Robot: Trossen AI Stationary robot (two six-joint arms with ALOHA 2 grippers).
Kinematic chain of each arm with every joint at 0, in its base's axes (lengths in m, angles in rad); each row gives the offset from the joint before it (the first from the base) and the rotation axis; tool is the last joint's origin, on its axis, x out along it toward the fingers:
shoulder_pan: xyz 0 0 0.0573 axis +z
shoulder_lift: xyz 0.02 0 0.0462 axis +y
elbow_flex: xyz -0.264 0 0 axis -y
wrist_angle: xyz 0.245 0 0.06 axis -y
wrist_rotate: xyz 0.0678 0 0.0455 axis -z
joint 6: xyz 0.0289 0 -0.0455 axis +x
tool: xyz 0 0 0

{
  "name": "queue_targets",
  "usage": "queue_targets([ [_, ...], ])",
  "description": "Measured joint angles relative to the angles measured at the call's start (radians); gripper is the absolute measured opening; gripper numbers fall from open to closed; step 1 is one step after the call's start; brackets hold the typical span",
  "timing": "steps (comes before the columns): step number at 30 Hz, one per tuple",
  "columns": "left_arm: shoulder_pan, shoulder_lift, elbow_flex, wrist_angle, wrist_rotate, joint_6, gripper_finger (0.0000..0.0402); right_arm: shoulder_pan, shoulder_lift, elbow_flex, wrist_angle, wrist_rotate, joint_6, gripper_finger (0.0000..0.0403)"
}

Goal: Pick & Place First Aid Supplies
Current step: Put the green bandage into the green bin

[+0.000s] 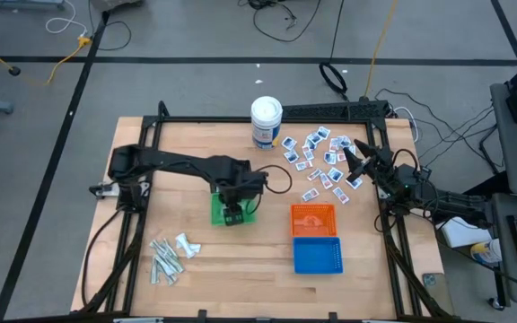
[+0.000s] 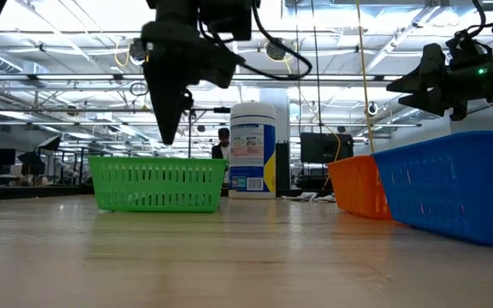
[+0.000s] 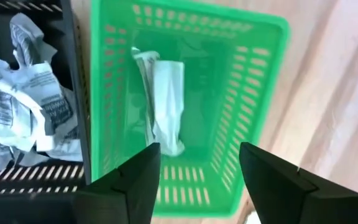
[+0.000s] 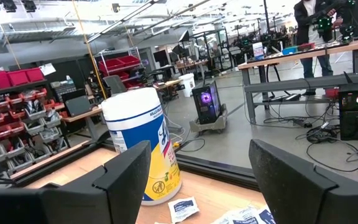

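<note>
My left gripper [image 1: 232,215] [image 3: 197,167] hangs open above the green basket [image 1: 217,212] [image 3: 253,93], touching nothing. Two pale strip packets lie flat on that basket's floor. Crumpled white packets [image 3: 20,93] fill the black basket [image 3: 78,93] beside it. More pale strips [image 1: 167,260] lie loose on the table toward its near left corner. White squares with blue print [image 1: 319,161] are scattered at the far right. My right gripper [image 1: 352,162] [image 4: 197,186] is open and raised over them; a few packets [image 4: 185,208] show below its fingers.
A white canister [image 1: 267,121] [image 4: 143,149] stands at the far edge, left of the square packets. An orange basket [image 1: 313,218] and a blue basket [image 1: 318,255] sit side by side right of the green one. Bare wood lies between the strips and the baskets.
</note>
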Motion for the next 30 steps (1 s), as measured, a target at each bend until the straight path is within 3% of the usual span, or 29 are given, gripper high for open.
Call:
queue_targets([
  [5, -0.026, -0.038, -0.034, 0.012, -0.009, 0.047, 0.0238, 0.000, 0.000, 0.000, 0.000, 0.000, 0.000, 0.0267],
  [15, -0.165, -0.233, -0.300, 0.089, -0.027, 0.069, 0.0262, 0.000, 0.000, 0.000, 0.000, 0.000, 0.000, 0.0267],
  [30, -0.404, -0.424, -0.553, 0.096, -0.026, -0.047, 0.0260, 0.000, 0.000, 0.000, 0.000, 0.000, 0.000, 0.0267],
])
